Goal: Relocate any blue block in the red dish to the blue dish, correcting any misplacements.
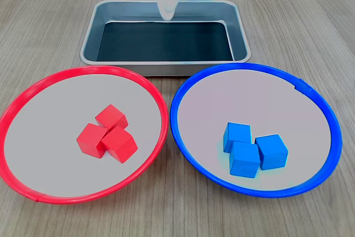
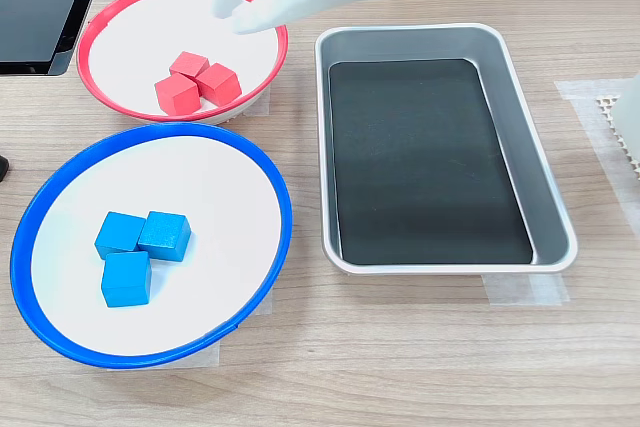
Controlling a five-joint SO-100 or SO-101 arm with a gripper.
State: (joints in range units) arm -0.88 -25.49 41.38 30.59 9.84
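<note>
Inside the blue dish (image 1: 183,131) sit three unmarked blue blocks (image 1: 252,149).

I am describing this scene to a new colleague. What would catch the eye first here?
Two bright dishes side by side: the red dish holds three red cubes, the blue dish three blue cubes. Behind them in the first exterior view sits an empty metal tray, the white gripper hanging above.

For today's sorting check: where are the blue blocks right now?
All three blue blocks sit clustered inside the blue dish, on the first exterior view's right.
</note>
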